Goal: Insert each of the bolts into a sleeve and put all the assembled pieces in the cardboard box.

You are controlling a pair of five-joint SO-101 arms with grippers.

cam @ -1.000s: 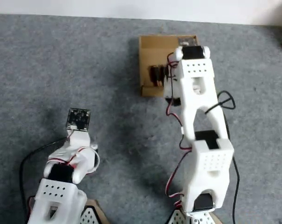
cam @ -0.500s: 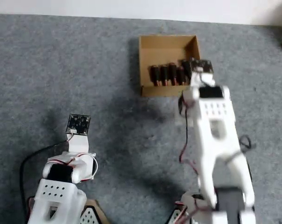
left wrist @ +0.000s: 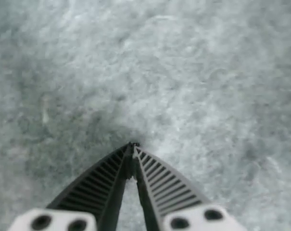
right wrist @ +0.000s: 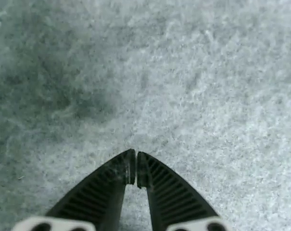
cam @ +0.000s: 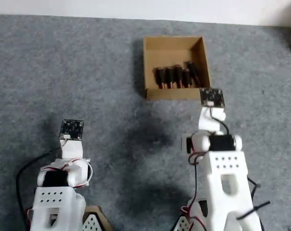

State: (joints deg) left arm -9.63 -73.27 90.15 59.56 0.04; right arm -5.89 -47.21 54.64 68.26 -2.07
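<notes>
Right hand [right wrist: 136,169] back from box [cam: 170,52] (closed)

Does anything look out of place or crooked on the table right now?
Only a small thing: in the cardboard box, the rightmost assembled piece lies slanted, while the other pieces lie side by side.

Beyond one arm [cam: 224,168], cardboard box [cam: 174,93] wall

The assembled pieces [cam: 176,77] lie side by side in the cardboard box [cam: 150,48], on the table's [cam: 87,62] far side.
</notes>
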